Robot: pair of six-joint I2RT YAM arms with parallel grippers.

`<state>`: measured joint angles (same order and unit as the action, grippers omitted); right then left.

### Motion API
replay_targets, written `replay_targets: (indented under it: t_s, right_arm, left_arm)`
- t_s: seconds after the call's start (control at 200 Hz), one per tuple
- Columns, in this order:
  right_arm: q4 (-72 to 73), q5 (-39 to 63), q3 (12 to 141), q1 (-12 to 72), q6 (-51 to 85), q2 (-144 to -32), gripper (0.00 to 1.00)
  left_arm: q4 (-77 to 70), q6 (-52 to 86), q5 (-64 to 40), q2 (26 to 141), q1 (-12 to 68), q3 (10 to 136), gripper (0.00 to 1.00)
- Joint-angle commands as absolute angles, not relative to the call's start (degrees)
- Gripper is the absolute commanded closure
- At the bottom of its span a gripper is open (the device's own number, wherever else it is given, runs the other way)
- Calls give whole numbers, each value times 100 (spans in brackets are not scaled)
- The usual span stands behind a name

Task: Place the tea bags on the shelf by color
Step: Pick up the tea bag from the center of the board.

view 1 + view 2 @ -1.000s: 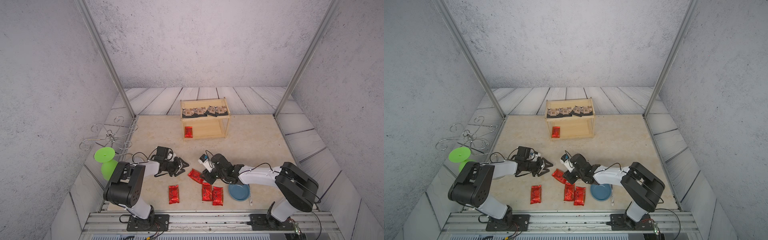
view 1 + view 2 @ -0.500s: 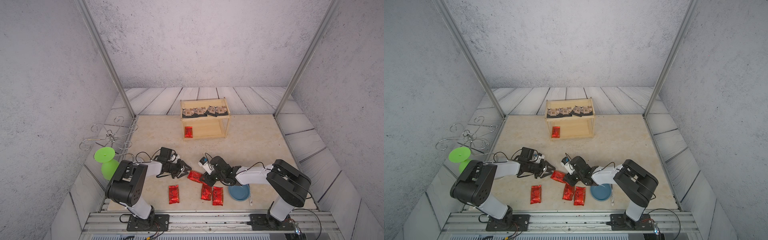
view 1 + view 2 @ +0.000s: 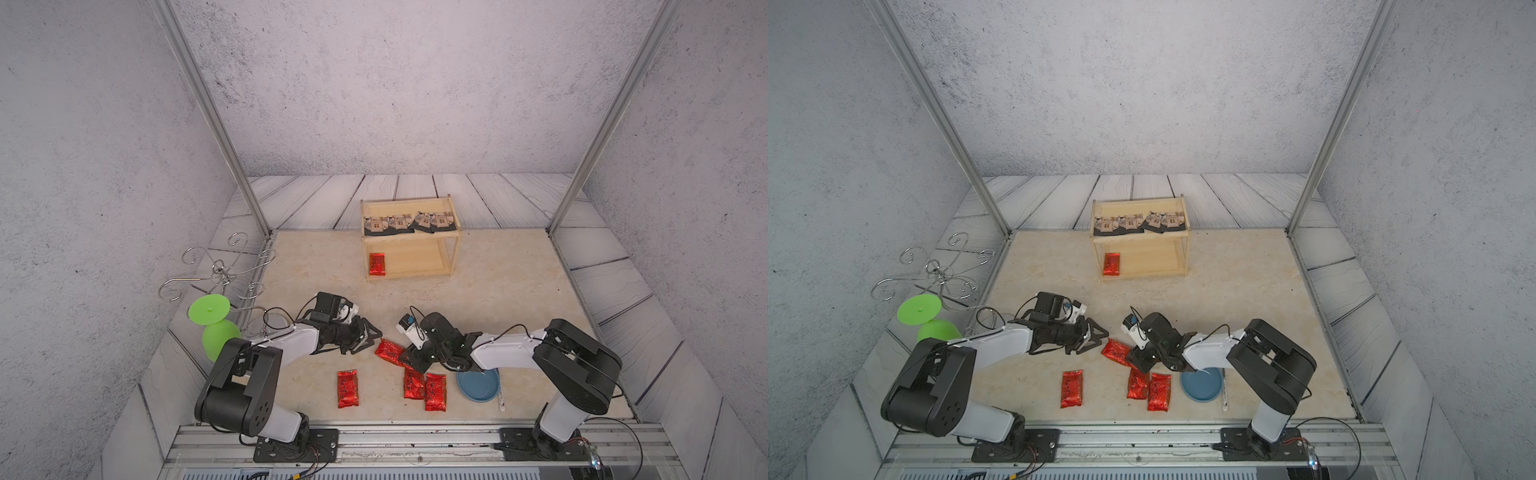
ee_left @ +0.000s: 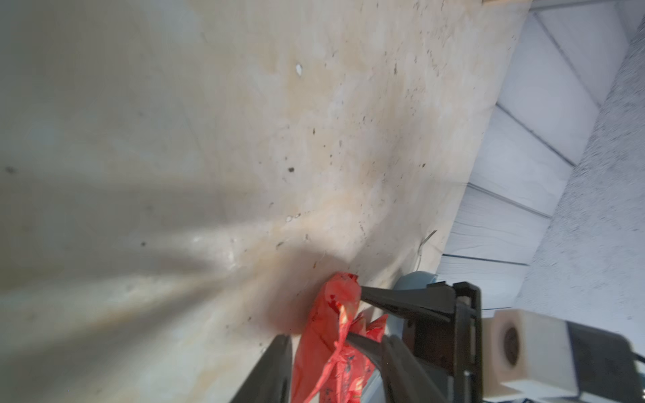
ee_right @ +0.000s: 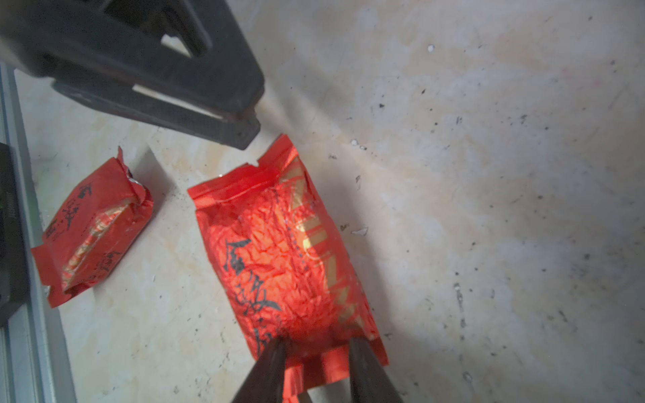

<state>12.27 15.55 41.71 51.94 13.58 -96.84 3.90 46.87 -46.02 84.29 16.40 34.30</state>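
Right gripper (image 5: 316,366) pinches red packet (image 5: 279,261) end, finger bases cut off. Left gripper (image 3: 370,341) parted, empty, just beside it; both fingers in wrist view.

Blue dish (image 3: 478,388) sits on beige worktop (image 3: 498,282), near front edge, right of centre. Thin white stick (image 3: 501,392) lies just beside dish, on its right. Silver wire hook stand (image 3: 216,270) stands off worktop's left edge. Green goblet (image 3: 210,309) is just in front of stand. Metal rail (image 3: 415,436) runs along front.
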Motion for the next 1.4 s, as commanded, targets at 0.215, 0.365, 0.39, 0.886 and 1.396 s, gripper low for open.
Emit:
replay_targets:
  t_s: [0.215,0.365,0.39,0.886,1.396]
  right_arm:
    - [1078,1551,4288,5204,1461,-9669,64]
    - [1048,1564,4312,5211,1462,-9686,64]
    - [1041,1573,4325,5205,1459,-9686,64]
    - [1018,1615,4387,5205,1472,-9762,64]
    - [1085,1640,4360,5187,1520,-9795,64]
  left_arm:
    - [1420,4022,-4135,8249,1739,3717,48]
    - [1301,3998,-4184,8278,1825,3748,48]
    - [1296,3996,-4182,8294,1847,3765,48]
    - [1407,3916,-4053,8515,1986,3886,64]
    - [1345,3923,-4086,8700,2039,3929,84]
